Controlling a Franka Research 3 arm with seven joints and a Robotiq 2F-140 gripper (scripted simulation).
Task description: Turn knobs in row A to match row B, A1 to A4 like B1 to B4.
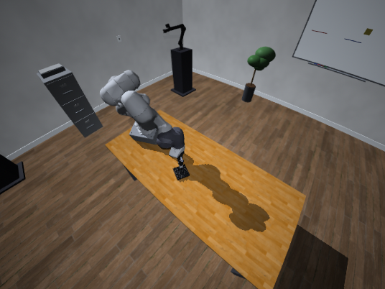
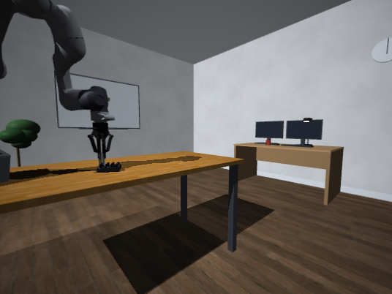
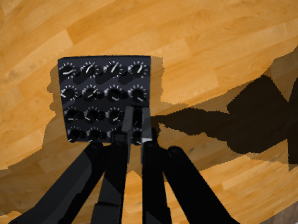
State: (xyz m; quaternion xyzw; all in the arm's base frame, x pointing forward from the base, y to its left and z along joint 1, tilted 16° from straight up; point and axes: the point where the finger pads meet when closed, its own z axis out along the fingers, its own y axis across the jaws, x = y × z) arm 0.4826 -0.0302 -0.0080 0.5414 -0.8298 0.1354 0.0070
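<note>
Knob box point(image 1: 182, 174) point(image 2: 110, 170) point(image 3: 104, 105) sits beneath the tool point(image 1: 181, 167) point(image 2: 102, 164) point(image 3: 137, 123); whether clenched or grasping a knob, cannot tell.
</note>
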